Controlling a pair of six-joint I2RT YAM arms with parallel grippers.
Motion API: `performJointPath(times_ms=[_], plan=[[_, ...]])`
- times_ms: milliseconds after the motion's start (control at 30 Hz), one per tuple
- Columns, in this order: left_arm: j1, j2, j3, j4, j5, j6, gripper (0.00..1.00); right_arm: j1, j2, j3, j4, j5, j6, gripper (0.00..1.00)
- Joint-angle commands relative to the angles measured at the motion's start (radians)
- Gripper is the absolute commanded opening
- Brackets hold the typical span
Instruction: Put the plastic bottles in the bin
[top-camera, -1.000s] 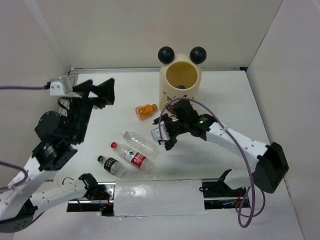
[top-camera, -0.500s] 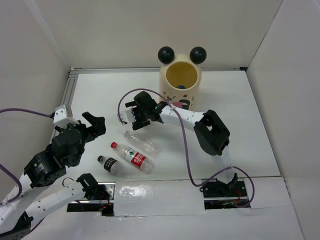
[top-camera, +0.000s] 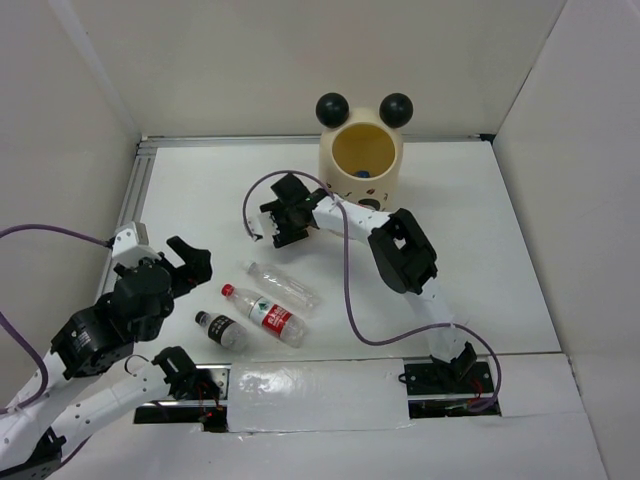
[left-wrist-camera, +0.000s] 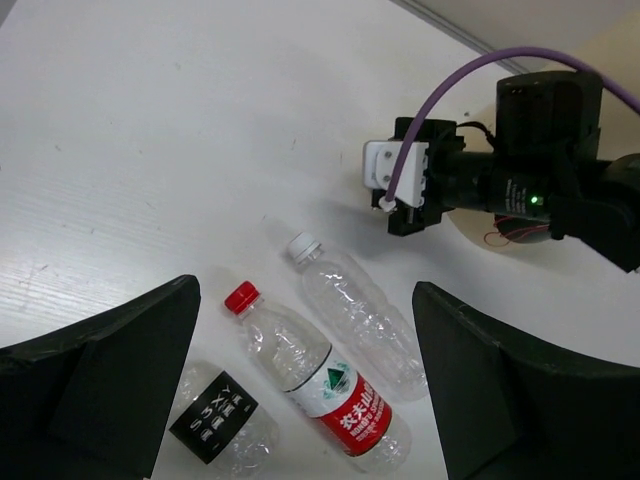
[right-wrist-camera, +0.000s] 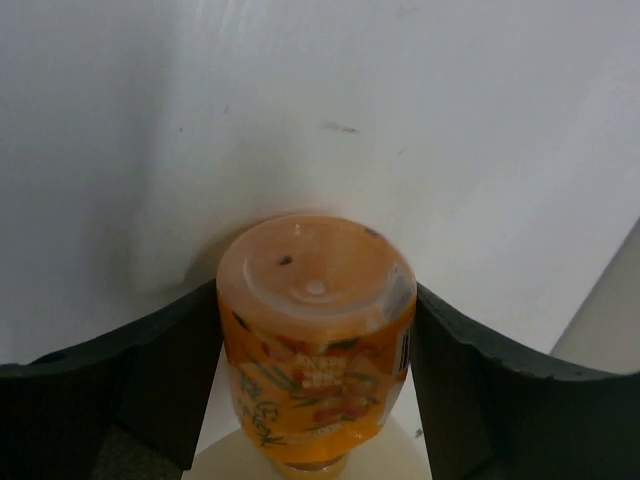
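Note:
My right gripper (top-camera: 284, 218) is low over the table left of the cream bin (top-camera: 385, 187) and covers the orange bottle in the top view. In the right wrist view its jaws (right-wrist-camera: 315, 300) are shut on the orange bottle (right-wrist-camera: 315, 330), one finger on each side. My left gripper (top-camera: 188, 267) is open and empty, above three bottles lying on the table. These are a clear one with a white cap (left-wrist-camera: 360, 315), a red-labelled one (left-wrist-camera: 312, 375) and a black-labelled one (left-wrist-camera: 215, 420). They also show in the top view (top-camera: 265, 315).
The bin has two black ball ears (top-camera: 332, 108) and a blue-capped item inside (top-camera: 362, 173). White walls close in the table on three sides. A purple cable (top-camera: 350, 270) trails from the right arm across the table.
My right gripper has swung left from mid-table to the orange bottle and closed around it. My left arm has drawn back and down towards the near left, over the three bottles.

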Motion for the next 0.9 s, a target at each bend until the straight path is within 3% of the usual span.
performJointPath(times_ms=[0, 67, 167, 267, 433, 533, 667, 867], plan=[[0.005, -0.008, -0.016, -0.025, 0.012, -0.082, 1.00, -0.036, 0.027, 0.053, -0.150, -0.080, -0.050, 0.74], [0.005, 0.018, -0.025, -0.069, 0.012, -0.149, 1.00, -0.036, -0.008, 0.053, -0.184, -0.169, -0.050, 0.60], [0.005, 0.094, -0.025, -0.190, 0.012, -0.336, 1.00, -0.036, -0.092, 0.098, -0.277, -0.328, -0.025, 0.46], [0.005, 0.188, -0.015, -0.281, 0.058, -0.518, 1.00, -0.025, -0.187, 0.176, -0.293, -0.520, 0.082, 0.42], [0.005, 0.286, -0.015, -0.382, 0.162, -0.741, 1.00, -0.025, -0.345, 0.263, -0.241, -0.714, 0.319, 0.41], [0.005, 0.338, 0.000, -0.402, 0.198, -0.767, 1.00, -0.059, -0.423, 0.253, -0.129, -0.765, 0.418, 0.41], [0.005, 0.372, 0.025, -0.402, 0.207, -0.757, 1.00, -0.192, -0.558, 0.217, -0.022, -0.860, 0.588, 0.41], [0.005, 0.407, -0.016, -0.402, 0.253, -0.746, 1.00, -0.376, -0.652, 0.112, 0.002, -1.027, 0.503, 0.42]])
